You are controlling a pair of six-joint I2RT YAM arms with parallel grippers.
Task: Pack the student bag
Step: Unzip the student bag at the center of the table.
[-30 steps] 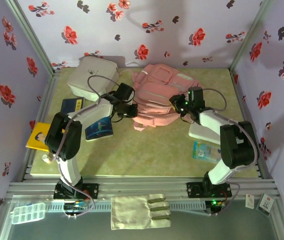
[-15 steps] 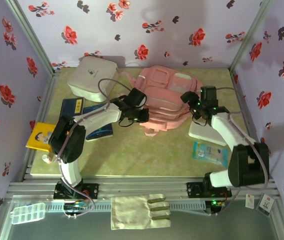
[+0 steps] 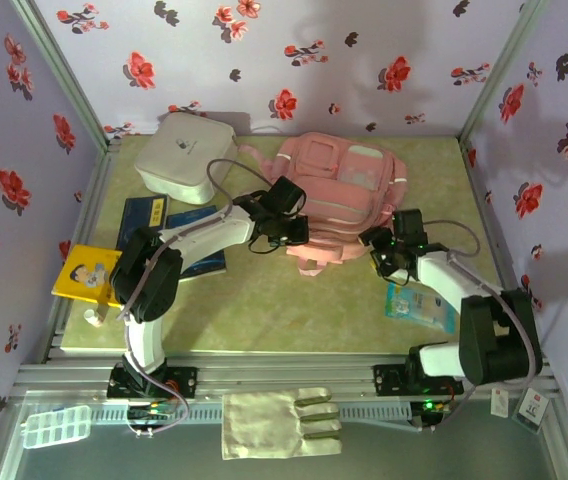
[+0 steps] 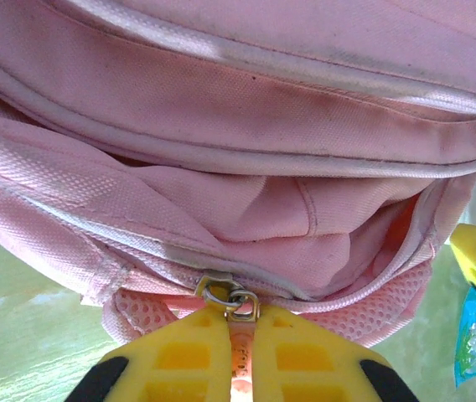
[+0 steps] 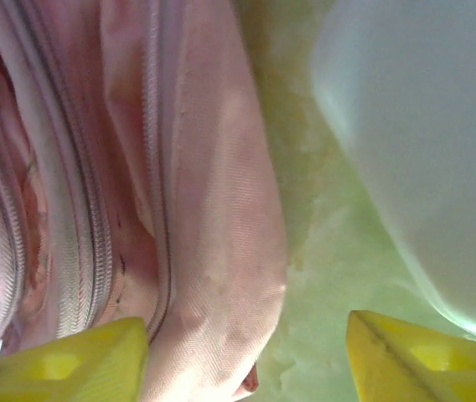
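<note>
Nearest, outside the table's frame, lie a folded white cloth [image 3: 279, 422], a clear compartment box [image 3: 56, 425] and two small tags [image 3: 534, 406] whose print is too small to read. On the green table [image 3: 284, 310], the stretch between the two arm bases is bare up to the bag's near edge. Along the left edge sit a yellow book [image 3: 79, 272] with a cartoon face, its lettering not legible, and a dark blue book [image 3: 146, 212]. A third blue book [image 3: 204, 262] lies partly under the left arm. On the right, a blue printed packet [image 3: 419, 305] lies by the right arm, its label unreadable.

The left gripper [image 4: 240, 314] is clenched on the zip pull [image 4: 234, 299] at the near edge of the student bag [image 3: 339, 195], which lies front pockets up, mid-table toward the back. The right gripper [image 5: 245, 322] is released and grasps nothing. Its fingers are spread wide, one beside the bag's right flank and the other near a white object [image 5: 414, 151].

At the back left, the white rounded box [image 3: 186, 155] bears a small dark mark that cannot be read, and it sits near the bag's left corner. Floral walls close in the left, right and far sides.
</note>
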